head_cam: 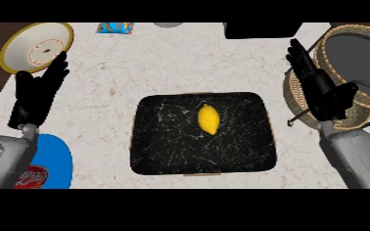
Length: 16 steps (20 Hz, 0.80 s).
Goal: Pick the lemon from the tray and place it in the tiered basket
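Now | lemon (209,119) on tray (155,149): small, light, hard, rolls | you grab its fat middle | right hand (323,94) by tiered basket (354,54), fingers straight | left hand (36,95) left of tray, fingers straight

tiered basket (345,49) cut off at right, partly behind right hand (325,95)

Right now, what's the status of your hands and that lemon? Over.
Left hand open, resting at left. Right hand open, over the woven tiered basket. Yellow lemon untouched on black marbled tray. Nothing blocking the lemon.
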Tool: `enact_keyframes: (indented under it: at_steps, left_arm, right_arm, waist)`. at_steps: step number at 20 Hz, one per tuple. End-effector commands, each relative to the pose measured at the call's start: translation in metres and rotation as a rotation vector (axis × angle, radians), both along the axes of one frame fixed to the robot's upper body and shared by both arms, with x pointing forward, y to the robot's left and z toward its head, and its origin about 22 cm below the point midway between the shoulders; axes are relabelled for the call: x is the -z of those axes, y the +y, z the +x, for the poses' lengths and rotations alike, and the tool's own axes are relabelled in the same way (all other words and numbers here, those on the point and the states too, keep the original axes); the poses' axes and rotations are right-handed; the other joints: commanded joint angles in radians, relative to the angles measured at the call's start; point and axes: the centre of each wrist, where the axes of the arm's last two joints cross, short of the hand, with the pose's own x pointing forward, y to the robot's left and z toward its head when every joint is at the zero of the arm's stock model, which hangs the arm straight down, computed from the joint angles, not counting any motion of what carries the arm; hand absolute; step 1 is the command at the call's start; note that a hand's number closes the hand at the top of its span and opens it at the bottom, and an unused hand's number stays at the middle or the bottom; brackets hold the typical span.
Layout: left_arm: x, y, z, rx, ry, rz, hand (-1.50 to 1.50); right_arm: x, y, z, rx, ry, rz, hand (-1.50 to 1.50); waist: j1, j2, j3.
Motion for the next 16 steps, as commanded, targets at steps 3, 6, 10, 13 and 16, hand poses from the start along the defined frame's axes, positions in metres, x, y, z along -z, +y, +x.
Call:
enact_keyframes:
  at_steps: [3,6,10,13,16]
  left_arm:
    - [0.022,0.011,-0.015,-0.041,0.061,-0.02,0.0]
    - [0.052,0.017,-0.038,-0.088,0.164,-0.082,0.0]
    - [0.078,0.021,-0.071,-0.079,0.205,-0.131,0.0]
    - [0.084,0.02,-0.075,-0.1,0.203,-0.142,0.0]
    - [0.072,0.027,-0.066,-0.089,0.205,-0.144,0.0]
  right_arm:
    - [0.072,0.033,-0.026,-0.056,0.138,0.435,1.5]
    - [0.105,0.069,-0.046,-0.129,0.243,0.775,1.5]
    - [0.113,0.111,-0.062,-0.014,-0.085,0.745,-1.5]
    - [0.131,0.07,-0.067,0.123,0.061,0.259,-1.5]
    - [0.139,0.038,-0.068,0.099,0.175,-0.112,-1.5]
  waist:
    - [0.038,0.022,-0.024]
    - [0.085,0.038,-0.016]
    - [0.052,0.008,-0.028]
    - [0.037,0.004,-0.035]
    - [0.047,0.005,-0.04]
